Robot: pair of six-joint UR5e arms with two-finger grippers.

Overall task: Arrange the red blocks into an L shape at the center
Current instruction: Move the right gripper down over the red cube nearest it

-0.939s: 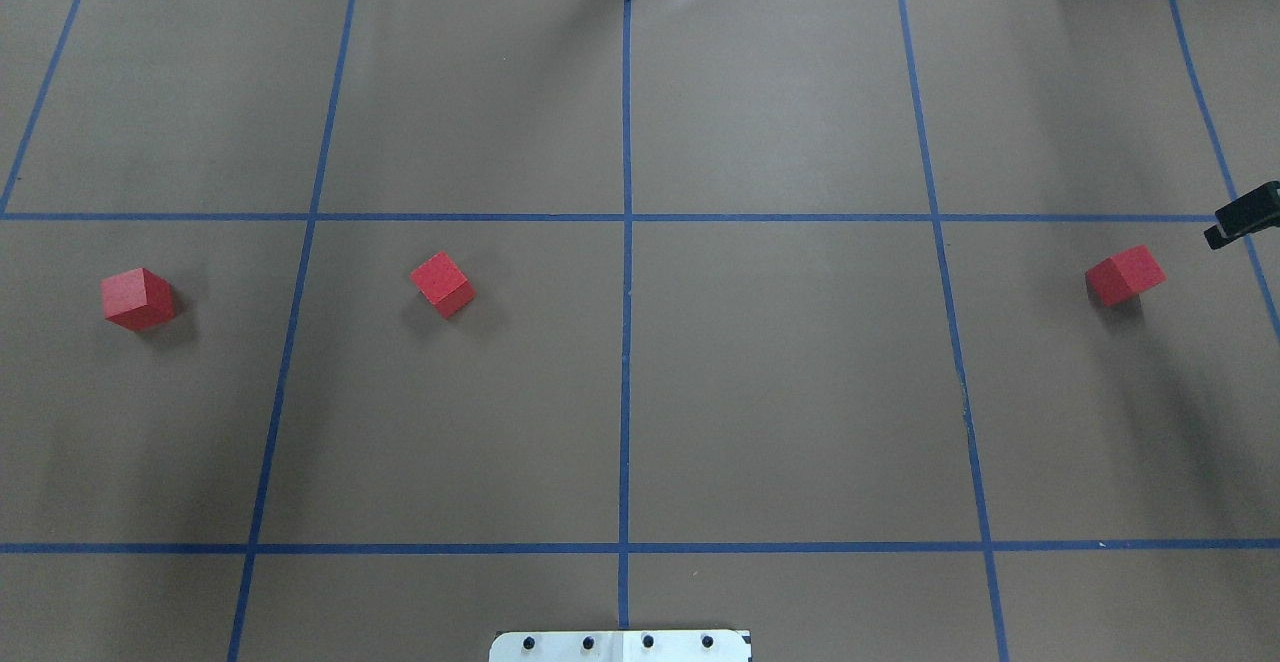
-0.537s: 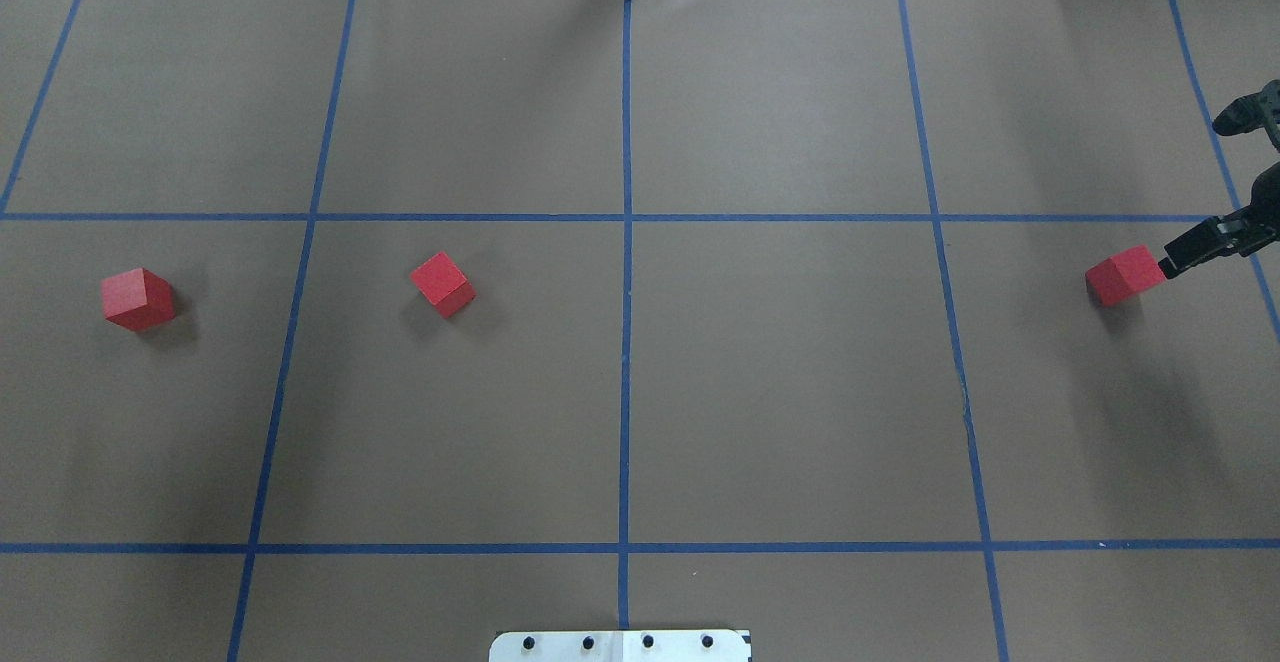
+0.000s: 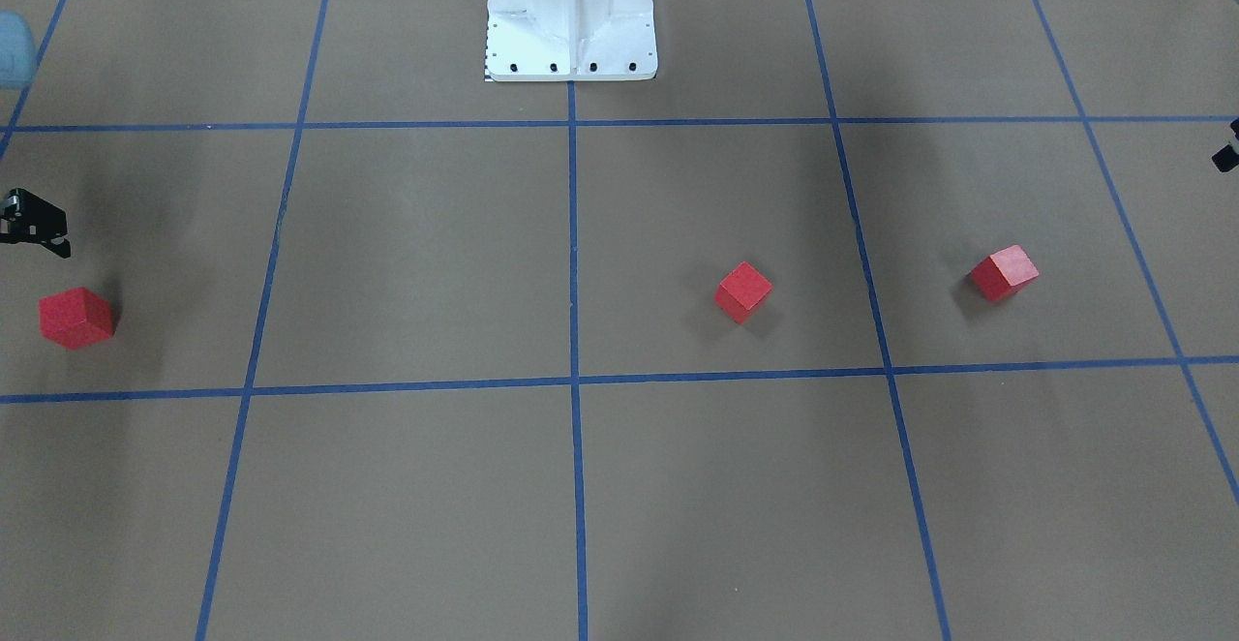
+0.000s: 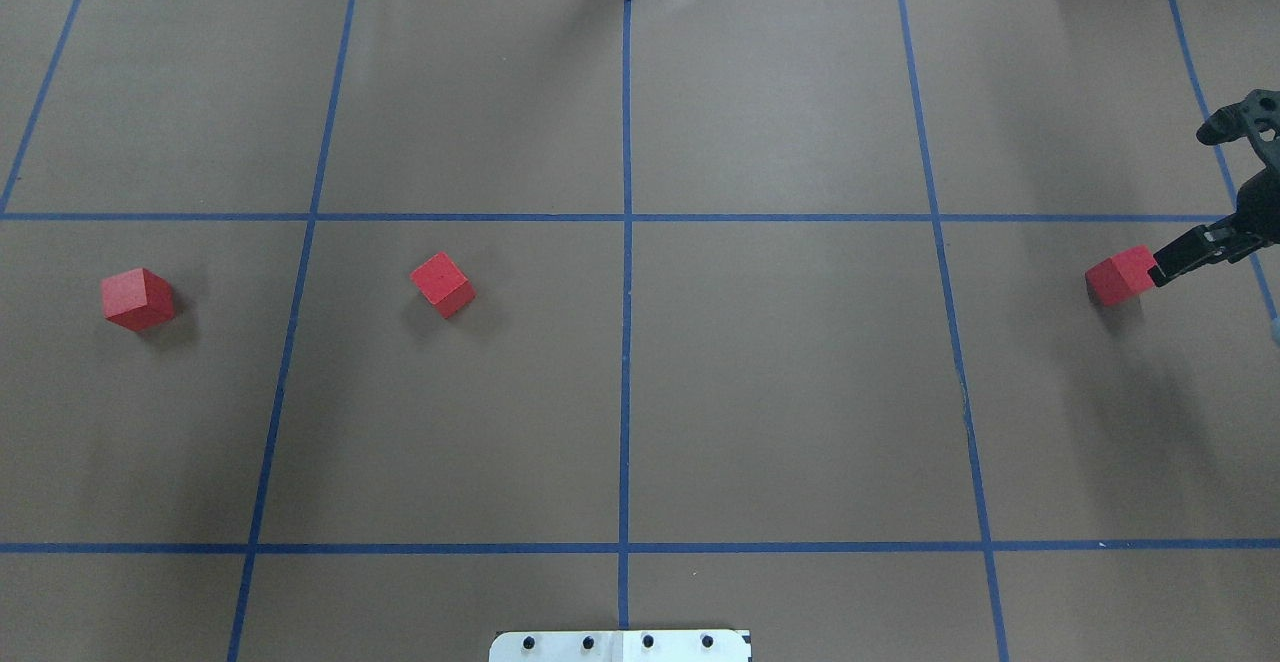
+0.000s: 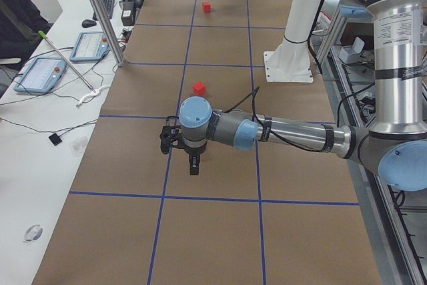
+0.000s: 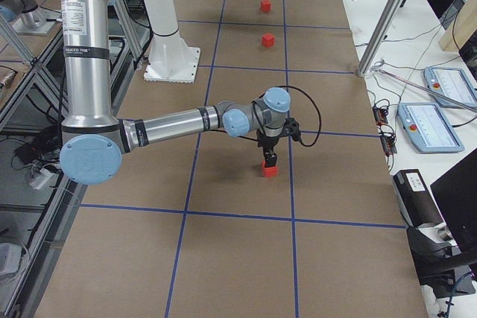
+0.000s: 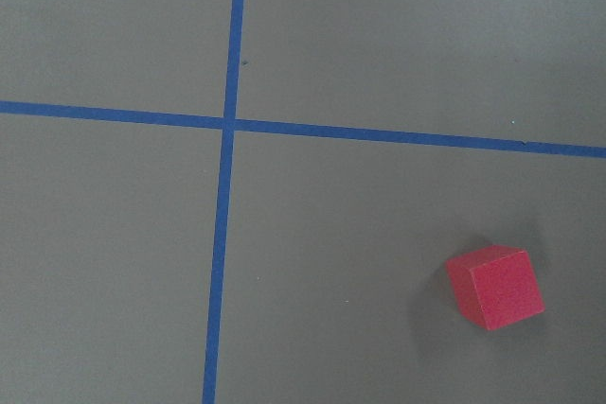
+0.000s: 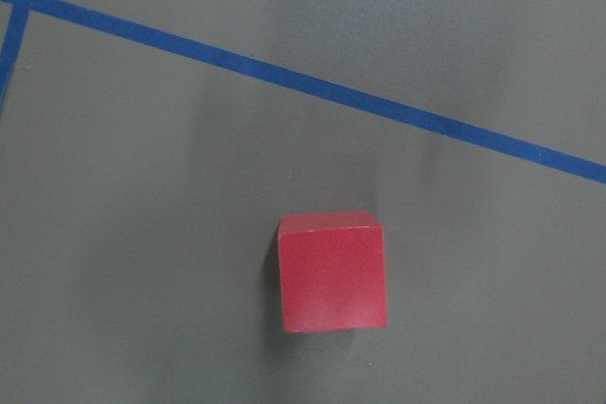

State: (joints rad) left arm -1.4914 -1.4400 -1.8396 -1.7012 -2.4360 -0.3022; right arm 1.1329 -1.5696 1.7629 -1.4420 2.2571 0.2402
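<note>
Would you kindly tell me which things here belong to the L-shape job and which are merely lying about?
Job: left red block, middle red block, right red block, center, right gripper.
Lying about: base plate, tablets, aluminium post.

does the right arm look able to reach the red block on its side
Probably yes: the right end effector hangs just above that red block, and only bare floor surrounds it.

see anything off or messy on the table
Nothing damaged or spilled. The three red blocks lie scattered along the middle row, each twisted against the blue tape lines.
</note>
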